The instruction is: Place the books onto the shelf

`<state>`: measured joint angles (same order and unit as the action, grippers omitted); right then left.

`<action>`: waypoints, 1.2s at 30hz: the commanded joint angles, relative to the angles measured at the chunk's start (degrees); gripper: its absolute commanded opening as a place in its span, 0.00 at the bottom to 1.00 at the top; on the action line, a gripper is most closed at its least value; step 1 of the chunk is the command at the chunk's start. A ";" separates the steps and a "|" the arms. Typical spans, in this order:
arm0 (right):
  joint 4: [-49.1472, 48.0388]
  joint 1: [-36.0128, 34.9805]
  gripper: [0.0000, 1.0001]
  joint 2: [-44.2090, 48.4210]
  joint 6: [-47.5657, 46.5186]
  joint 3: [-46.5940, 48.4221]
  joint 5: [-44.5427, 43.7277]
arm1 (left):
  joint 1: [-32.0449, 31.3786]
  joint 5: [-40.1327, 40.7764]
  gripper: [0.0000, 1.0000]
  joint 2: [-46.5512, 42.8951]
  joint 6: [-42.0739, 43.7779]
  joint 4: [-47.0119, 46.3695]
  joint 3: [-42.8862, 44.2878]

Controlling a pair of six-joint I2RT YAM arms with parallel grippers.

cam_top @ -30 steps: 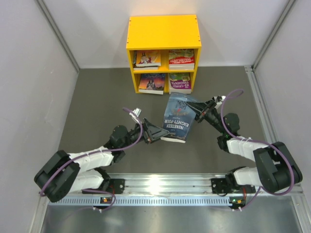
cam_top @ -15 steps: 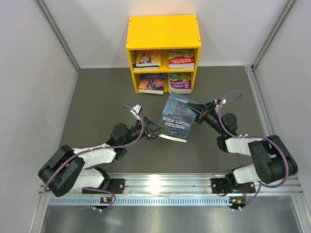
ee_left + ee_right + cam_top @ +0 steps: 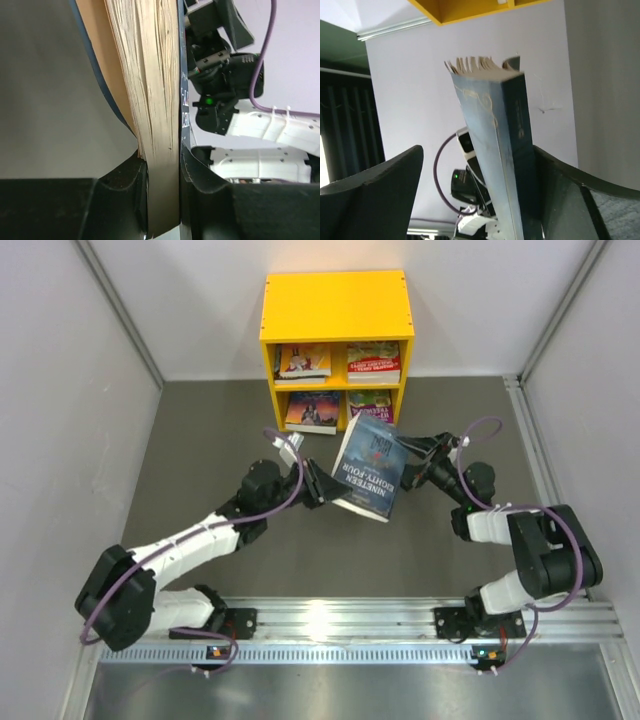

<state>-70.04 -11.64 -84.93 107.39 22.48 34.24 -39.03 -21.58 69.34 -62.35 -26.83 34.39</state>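
**Between the arms: one book clamped, four shelf compartments filled**

**Hidden or unclear.** On the left, your overhead view hides one tip of the left gripper behind the dark blue book. The left wrist view settles it: both fingers are clamped across the page block, and the cover bows away from the pages above them. You cannot tell whether the book's lower edge touches the table. At the right gripper the overhead view is too small to judge. The right wrist view shows the jaws standing apart. One finger is well clear of the cover and the other is just beside the spine, where contact cannot be confirmed.

**Position of the book.** It stands tilted between the two grippers, just in front of the lower row of the yellow shelf.

**Containers.**
- Upper left holds a yellow-covered book.
- Lower left holds a purple-toned book.
- Upper right holds a red-and-cream book.
- Lower right holds a green-and-red book, its bottom edge cut off by the held book.

The shelved titles are too small to read.

**Surroundings.** Purple cables loop along each arm. A metal rail at the near edge carries both bases. The held book stands directly in front of the lower right compartment.
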 commanded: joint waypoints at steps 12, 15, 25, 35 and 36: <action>-19.17 22.00 0.86 7.76 4.58 -2.18 18.84 | 9.84 5.06 0.00 16.43 5.49 -2.08 22.64; -19.26 24.03 0.85 7.41 4.58 -2.70 21.39 | 10.63 3.57 0.00 17.84 3.99 -4.72 24.84; -19.34 25.61 0.84 3.19 2.82 -2.97 24.12 | 11.34 -7.77 0.00 19.52 -8.31 -29.57 23.35; -19.34 25.96 0.83 2.84 2.47 -3.41 24.91 | 12.04 -5.85 0.00 22.24 -11.91 -38.54 25.29; -19.43 26.05 0.83 2.92 2.56 -3.49 25.09 | 12.22 -5.66 0.00 22.85 -13.05 -39.17 25.37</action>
<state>-74.13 13.34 -81.93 111.46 19.46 58.33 -27.57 -28.21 91.68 -72.49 -50.11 56.16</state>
